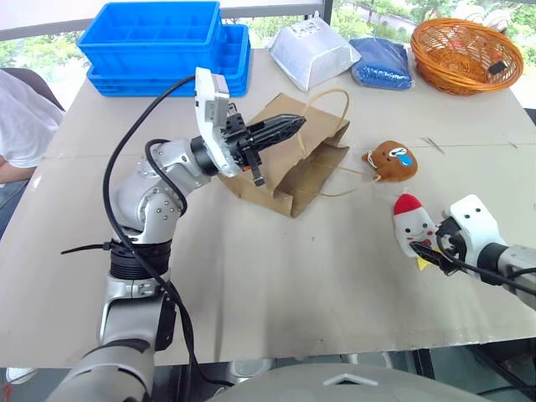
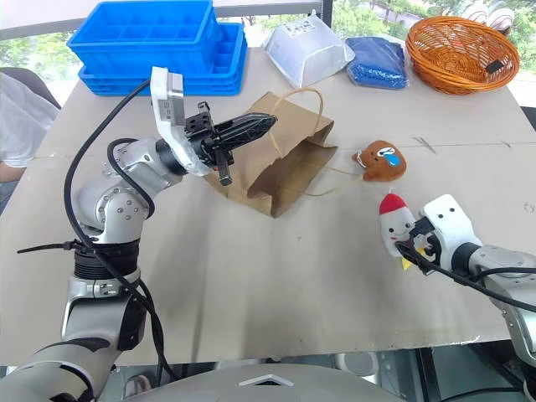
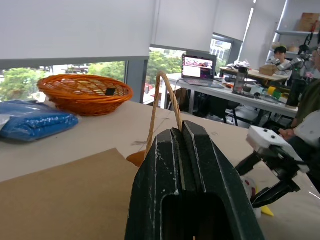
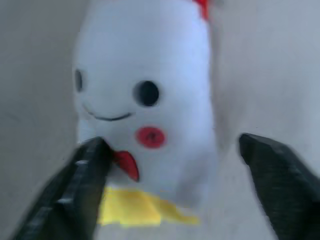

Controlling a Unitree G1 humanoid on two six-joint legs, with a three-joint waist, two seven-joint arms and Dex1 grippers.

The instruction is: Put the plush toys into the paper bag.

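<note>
Left jaws (image 1: 289, 127), pressed together, hold the paper bag (image 1: 289, 172) by its handle, mouth open. Right jaws (image 4: 172, 165), spread, straddle the white plush toy (image 1: 412, 219) for a grasp.

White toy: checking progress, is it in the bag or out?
Out. The white toy lies on the table beside the right pincer, apart from the bag.
</note>
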